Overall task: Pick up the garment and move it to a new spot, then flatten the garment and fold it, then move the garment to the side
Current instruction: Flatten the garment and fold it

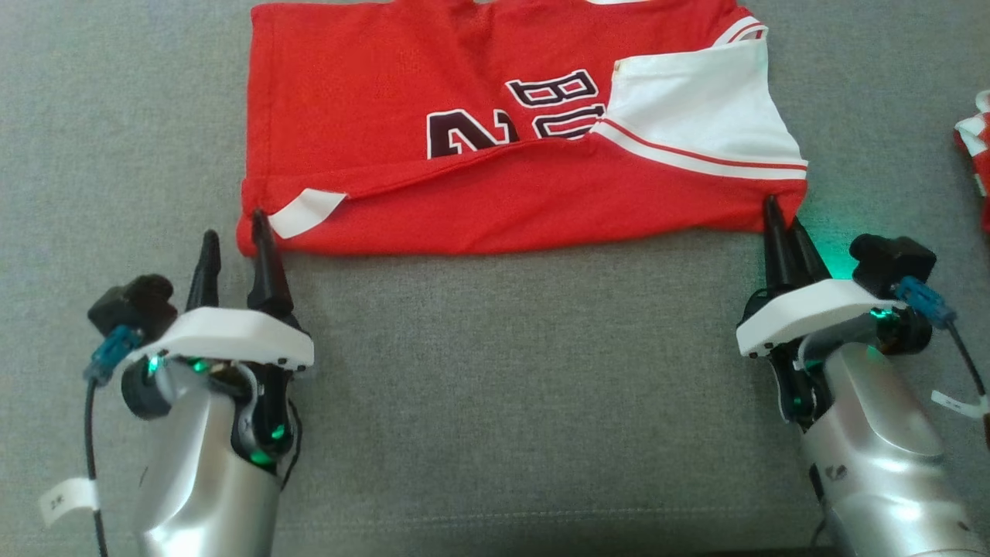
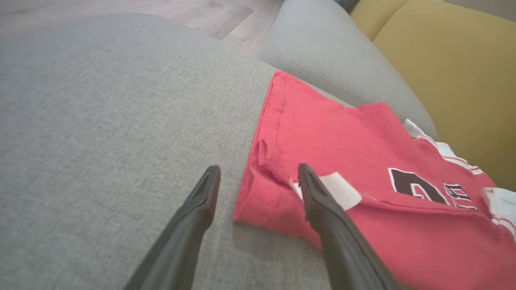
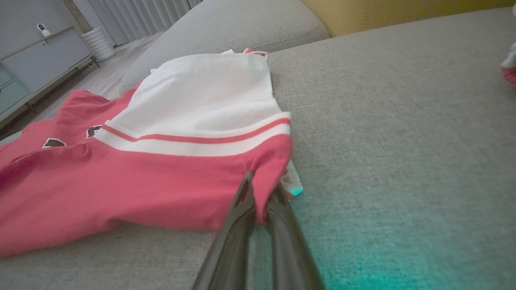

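Red jersey (image 1: 495,116) lies folded over on the grey sofa (image 1: 495,387), at 12 o'clock in the head view, dark letters and a number partly hidden under the fold. Its white sleeve (image 1: 696,108) with red stripes sits at about 1 o'clock, laid across the red body. A white label (image 1: 305,213) shows near the 7 o'clock corner of the jersey. My left pincer (image 1: 233,226) is at 8 o'clock, jaws wide and holding nothing. It straddles that corner: one finger is over the red cloth just beside the label, the other over bare sofa outside the edge. In the left wrist view the pincer (image 2: 259,168) has the jersey (image 2: 342,137) edge running between the fingers, label (image 2: 342,189) at 3 o'clock of the inner tip; can't tell if that tip touches the cloth. My right pincer (image 1: 777,210) is at 4 o'clock, jaws narrow, pinched on the jersey's 5 o'clock corner. The right wrist view confirms it: pincer (image 3: 263,183) clamps a bunched bit of red hem, jersey (image 3: 141,181) spreading off toward 9 o'clock. Green glow (image 1: 827,255) on the sofa just beside that pincer. Another red-and-white cloth (image 1: 976,155) is at 3 o'clock, well apart from the jersey. Yellow backrest (image 2: 443,80) sits behind at 1 o'clock in the left wrist view.
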Controlling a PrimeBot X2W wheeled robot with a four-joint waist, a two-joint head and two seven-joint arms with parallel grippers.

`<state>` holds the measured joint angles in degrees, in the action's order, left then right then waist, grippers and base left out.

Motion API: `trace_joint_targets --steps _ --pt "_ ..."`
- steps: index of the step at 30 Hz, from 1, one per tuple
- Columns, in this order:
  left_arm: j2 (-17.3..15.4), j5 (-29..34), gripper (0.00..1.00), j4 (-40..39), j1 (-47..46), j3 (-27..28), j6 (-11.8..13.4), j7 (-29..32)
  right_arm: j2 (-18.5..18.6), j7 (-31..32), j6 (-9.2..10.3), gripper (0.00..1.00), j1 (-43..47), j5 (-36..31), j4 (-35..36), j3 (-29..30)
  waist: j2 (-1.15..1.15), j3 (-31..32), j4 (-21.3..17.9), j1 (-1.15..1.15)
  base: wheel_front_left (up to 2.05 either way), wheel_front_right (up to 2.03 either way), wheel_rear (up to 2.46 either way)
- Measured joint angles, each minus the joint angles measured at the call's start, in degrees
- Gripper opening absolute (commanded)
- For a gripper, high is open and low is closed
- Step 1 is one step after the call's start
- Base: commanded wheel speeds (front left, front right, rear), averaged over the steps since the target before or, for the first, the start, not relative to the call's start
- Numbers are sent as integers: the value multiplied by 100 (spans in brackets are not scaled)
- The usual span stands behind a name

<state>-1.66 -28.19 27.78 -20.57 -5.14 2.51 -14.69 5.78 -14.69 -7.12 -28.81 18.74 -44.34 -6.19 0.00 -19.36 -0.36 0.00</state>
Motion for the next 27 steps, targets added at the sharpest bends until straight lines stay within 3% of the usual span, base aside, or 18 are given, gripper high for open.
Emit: trace_joint_targets --steps 13,15,16,20,27 --pt "-32 -67 100 1093 -477 -226 110 -108 -27 0 0 0 -139 44 105 -156 0 -142 -120 0 0 0 0" --pt "-68 -74 7 1258 -588 -341 108 -137 -29 0 0 0 -140 45 114 -165 0 -143 -123 0 0 0 0" --pt "-85 -102 0 1335 -621 -368 100 -140 -29 0 0 0 -140 60 115 -167 0 -132 -122 0 0 0 0" --pt "-115 -252 0 1463 -670 -536 -91 -100 -30 1 0 0 -136 122 210 -167 0 -4 -96 0 0 0 0" --pt "14 -35 0 1225 -472 -176 -109 -1 -31 1 0 0 -131 197 271 -167 0 462 -72 0 0 0 0"
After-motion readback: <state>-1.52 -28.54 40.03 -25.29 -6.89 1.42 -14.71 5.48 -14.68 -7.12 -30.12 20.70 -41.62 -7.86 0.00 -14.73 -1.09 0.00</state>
